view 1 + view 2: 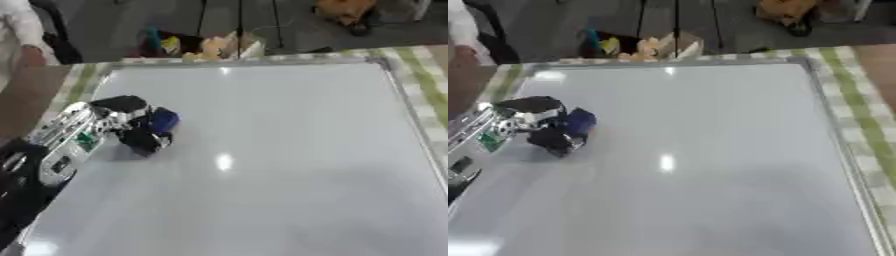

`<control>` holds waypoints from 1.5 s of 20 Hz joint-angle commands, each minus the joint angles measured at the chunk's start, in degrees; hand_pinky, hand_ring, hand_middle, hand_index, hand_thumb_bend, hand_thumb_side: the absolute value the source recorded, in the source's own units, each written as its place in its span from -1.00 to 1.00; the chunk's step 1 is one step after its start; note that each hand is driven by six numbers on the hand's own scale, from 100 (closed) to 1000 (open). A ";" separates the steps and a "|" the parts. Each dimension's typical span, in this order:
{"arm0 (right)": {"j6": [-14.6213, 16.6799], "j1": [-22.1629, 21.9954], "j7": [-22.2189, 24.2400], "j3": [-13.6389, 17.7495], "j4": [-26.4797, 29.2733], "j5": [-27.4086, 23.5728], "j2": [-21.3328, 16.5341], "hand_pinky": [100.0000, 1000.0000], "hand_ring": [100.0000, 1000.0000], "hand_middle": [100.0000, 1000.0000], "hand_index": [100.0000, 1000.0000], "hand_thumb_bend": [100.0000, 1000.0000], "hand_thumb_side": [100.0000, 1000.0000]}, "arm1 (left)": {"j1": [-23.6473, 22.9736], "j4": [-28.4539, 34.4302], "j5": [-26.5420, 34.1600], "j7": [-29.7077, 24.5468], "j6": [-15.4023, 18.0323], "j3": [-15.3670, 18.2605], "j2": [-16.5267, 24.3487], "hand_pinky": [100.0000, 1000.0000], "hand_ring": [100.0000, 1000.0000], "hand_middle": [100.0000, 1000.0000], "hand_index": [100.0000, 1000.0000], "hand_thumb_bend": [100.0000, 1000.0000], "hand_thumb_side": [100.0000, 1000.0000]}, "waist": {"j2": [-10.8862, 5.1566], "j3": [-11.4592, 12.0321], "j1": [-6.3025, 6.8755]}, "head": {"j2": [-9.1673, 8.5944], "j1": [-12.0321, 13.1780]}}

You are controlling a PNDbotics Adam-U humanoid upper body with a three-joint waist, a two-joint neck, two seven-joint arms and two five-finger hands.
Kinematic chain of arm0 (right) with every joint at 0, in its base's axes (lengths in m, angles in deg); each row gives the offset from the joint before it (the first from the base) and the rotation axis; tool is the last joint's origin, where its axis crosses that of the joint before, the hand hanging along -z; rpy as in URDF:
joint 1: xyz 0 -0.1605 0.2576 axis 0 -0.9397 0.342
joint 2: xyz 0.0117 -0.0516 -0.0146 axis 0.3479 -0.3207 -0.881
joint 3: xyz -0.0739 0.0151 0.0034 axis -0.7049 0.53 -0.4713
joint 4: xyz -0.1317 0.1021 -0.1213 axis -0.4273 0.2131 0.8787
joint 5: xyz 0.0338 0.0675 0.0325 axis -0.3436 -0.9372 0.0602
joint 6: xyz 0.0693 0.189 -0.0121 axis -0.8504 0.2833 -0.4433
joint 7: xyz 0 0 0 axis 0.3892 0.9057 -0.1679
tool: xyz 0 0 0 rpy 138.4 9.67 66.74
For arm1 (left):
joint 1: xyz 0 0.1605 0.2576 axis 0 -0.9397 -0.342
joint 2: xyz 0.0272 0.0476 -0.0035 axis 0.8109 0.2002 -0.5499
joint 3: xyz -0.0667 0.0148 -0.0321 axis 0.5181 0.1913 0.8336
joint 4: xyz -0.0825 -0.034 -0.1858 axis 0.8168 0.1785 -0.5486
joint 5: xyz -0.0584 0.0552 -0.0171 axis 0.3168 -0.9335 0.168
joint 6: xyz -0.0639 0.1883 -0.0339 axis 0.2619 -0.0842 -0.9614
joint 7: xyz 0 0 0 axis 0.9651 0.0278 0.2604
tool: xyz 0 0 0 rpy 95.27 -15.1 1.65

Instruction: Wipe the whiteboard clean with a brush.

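Observation:
A large whiteboard (280, 150) lies flat and fills most of both views; its surface looks blank, with light glare spots. My left hand (131, 122) is over the board's left part, its dark fingers curled round a blue brush (163, 120) that rests against the surface. The left arm comes in from the lower left. My right hand shows in neither view.
A green-and-white checked cloth (424, 85) shows along the board's right and far edges. Beyond the far edge stands a box with coloured items (197, 46). A person's sleeve and hand (24, 40) are at the upper left, apart from the board.

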 commanded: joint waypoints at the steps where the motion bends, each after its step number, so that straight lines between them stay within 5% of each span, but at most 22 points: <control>1: 0.00 0.52 0.05 0.18 0.89 -0.26 -0.92 0.27 0.08 -0.12 0.32 -1.00 0.54 | 1.02 0.40 -0.13 -0.50 -0.38 0.38 1.75 -0.25 0.04 -0.19 0.32 -1.00 0.18 | -1.51 -0.04 -0.16 | -0.19 0.23; 30: -0.33 0.32 -0.27 0.20 0.89 -0.06 -0.63 0.27 0.07 -0.12 0.32 -1.00 0.52 | 1.76 -10.92 -6.33 3.29 -2.14 6.00 0.95 -0.24 0.04 -0.19 0.31 -1.00 0.15 | -1.50 0.24 -0.23 | -0.51 0.17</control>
